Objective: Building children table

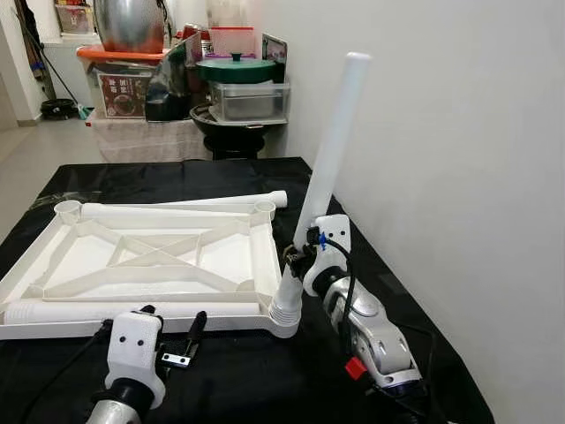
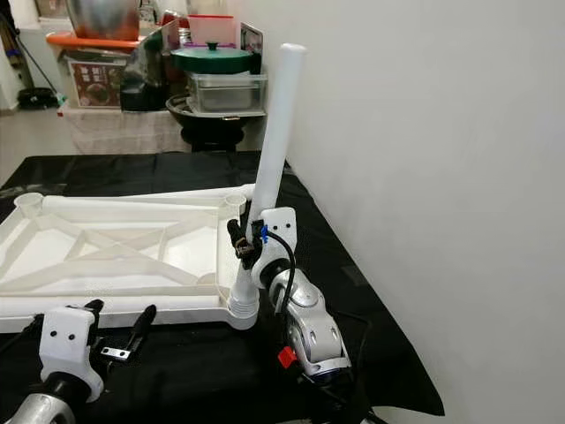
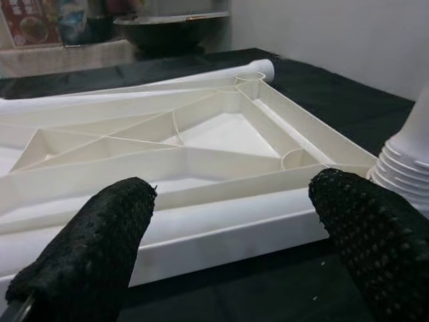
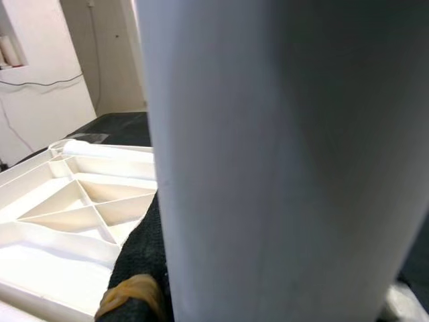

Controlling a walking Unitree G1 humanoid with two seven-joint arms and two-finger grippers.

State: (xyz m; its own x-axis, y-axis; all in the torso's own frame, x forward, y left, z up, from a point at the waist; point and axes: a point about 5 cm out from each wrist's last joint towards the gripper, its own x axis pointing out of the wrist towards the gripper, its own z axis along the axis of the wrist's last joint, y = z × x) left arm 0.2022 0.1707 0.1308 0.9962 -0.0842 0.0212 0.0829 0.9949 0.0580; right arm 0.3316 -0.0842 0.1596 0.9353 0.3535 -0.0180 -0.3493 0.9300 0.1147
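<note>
While the white tabletop panel lies upside down on the black-covered bench, ribs facing up, one leg already stands in the near corner socket beside the wall, leaning a little toward that wall rather than dead upright. The right gripper has its fingers closed around the lower part of that leg, just above the ridged collar where it meets the panel. By the look of it the leg is being seated or screwed home, so I would put the job at an early stage: one leg in, three corners to go. Two of those empty sockets show at the far corners, and more legs lie loose on the panel, one along its far edge and another along the near edge, right ahead of the left gripper. That gripper hovers low over the bench in front of the panel's near rim, its fingers spread wide and holding nothing.

Room is tight on the right: the wall runs close beyond the gripped leg, and the bench edge falls away just behind the right arm. Ahead of the left fingers the panel rim is the nearest obstacle
</note>
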